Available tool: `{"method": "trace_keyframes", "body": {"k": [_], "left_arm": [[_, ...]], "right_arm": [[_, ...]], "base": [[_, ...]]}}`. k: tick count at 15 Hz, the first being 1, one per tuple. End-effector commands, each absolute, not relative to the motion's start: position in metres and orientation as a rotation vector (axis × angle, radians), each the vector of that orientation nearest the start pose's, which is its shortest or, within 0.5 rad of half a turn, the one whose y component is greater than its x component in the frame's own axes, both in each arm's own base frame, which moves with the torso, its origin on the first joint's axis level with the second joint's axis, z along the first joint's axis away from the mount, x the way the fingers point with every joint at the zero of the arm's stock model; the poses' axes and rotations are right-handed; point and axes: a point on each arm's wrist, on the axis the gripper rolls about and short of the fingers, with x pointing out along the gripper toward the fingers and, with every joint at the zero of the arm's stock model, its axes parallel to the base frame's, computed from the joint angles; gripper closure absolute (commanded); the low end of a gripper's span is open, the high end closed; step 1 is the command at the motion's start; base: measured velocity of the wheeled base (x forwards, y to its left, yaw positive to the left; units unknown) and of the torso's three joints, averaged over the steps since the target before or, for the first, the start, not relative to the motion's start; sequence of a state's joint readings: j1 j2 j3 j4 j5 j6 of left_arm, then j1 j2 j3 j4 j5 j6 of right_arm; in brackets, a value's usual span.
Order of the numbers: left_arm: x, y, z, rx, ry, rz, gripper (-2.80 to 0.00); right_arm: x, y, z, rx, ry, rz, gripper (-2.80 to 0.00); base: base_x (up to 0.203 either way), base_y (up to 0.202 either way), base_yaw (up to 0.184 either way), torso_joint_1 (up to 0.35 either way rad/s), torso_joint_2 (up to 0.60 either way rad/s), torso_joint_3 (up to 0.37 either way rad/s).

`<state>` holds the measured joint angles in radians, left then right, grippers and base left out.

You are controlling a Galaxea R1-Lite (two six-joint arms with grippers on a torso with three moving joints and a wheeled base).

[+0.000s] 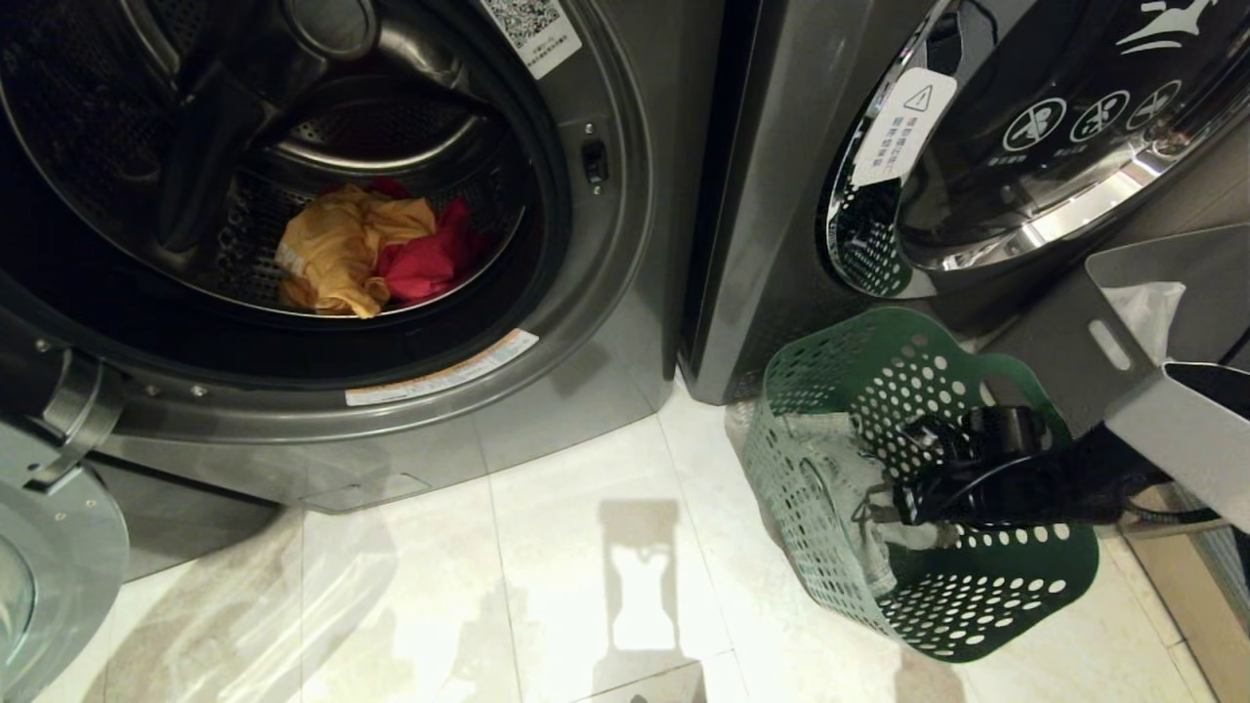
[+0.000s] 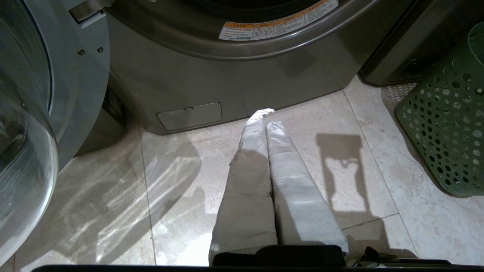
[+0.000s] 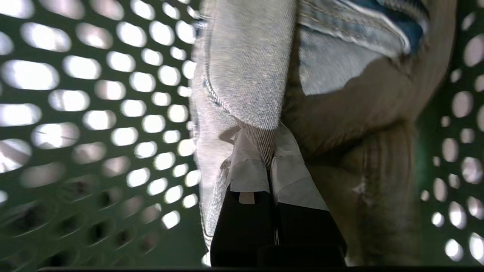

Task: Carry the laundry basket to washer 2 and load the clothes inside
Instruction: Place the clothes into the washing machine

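Denim (image 3: 245,87) closest to the right wrist lens, pinched between the taped fingertips (image 3: 247,170) of the right gripper (image 3: 269,166), closed on the fold. Green perforated wall of the basket (image 3: 94,113) all around it, light coming through the holes; a tan ribbed fabric (image 3: 363,124) pressed just beside the denim. Only from this view can the pinch itself be seen.

From the head view, right gripper (image 1: 908,503) reaching down inside the basket (image 1: 977,596), black arm entering from the right edge; pale grey denim (image 1: 840,469) bunched against the basket's inner wall. Basket standing on the floor (image 1: 586,547) at the foot of the right-hand machine, whose chrome-ringed door (image 1: 1055,146) with a white horse logo is closed. Grey bin (image 1: 1162,410) just beside the basket on its right, something white showing in it.

Washer (image 1: 605,244) at left with its door swung open, drum exposed. Yellow garment (image 1: 342,249) and red garment (image 1: 430,259) lying touching at the bottom of the drum, seen in the head view alone. No numeral readable on either machine.

Left wrist view: left gripper (image 2: 269,115) closed with nothing in it, taped fingers (image 2: 249,151) together, pointing low at the washer's base panel above the tiled floor. Open glass door (image 2: 26,132) at one side, basket wall (image 2: 446,132) at the other.
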<state>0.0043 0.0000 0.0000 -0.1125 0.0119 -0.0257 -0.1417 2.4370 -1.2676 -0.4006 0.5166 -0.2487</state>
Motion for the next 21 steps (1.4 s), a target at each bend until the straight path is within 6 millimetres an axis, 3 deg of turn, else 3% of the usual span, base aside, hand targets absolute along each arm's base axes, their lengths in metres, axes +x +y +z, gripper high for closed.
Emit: {"method": "trace_keyframes", "body": {"k": [1, 7, 15, 16, 21], "left_arm": [[-0.02, 0.0, 0.076, -0.026, -0.074, 0.016, 0.0], [-0.02, 0.0, 0.076, -0.026, -0.074, 0.016, 0.0], [-0.02, 0.0, 0.076, -0.026, -0.074, 0.016, 0.0], [-0.02, 0.0, 0.076, -0.026, -0.074, 0.016, 0.0], [-0.02, 0.0, 0.076, -0.026, -0.074, 0.016, 0.0]], "right_arm": [[0.418, -0.048, 0.039, -0.006, 0.614, 0.44, 0.0], [0.395, -0.045, 0.068, 0.009, 0.59, 0.431, 0.0], [0.393, -0.045, 0.065, 0.054, 0.61, 0.421, 0.0], [0.393, -0.045, 0.062, 0.067, 0.621, 0.417, 0.0], [0.401, -0.075, 0.001, 0.139, 0.731, 0.355, 0.0]], "base": [[0.0, 0.0, 0.0, 0.0, 0.0, 0.0], [0.0, 0.0, 0.0, 0.0, 0.0, 0.0], [0.0, 0.0, 0.0, 0.0, 0.0, 0.0], [0.0, 0.0, 0.0, 0.0, 0.0, 0.0], [0.0, 0.0, 0.0, 0.0, 0.0, 0.0]]}}
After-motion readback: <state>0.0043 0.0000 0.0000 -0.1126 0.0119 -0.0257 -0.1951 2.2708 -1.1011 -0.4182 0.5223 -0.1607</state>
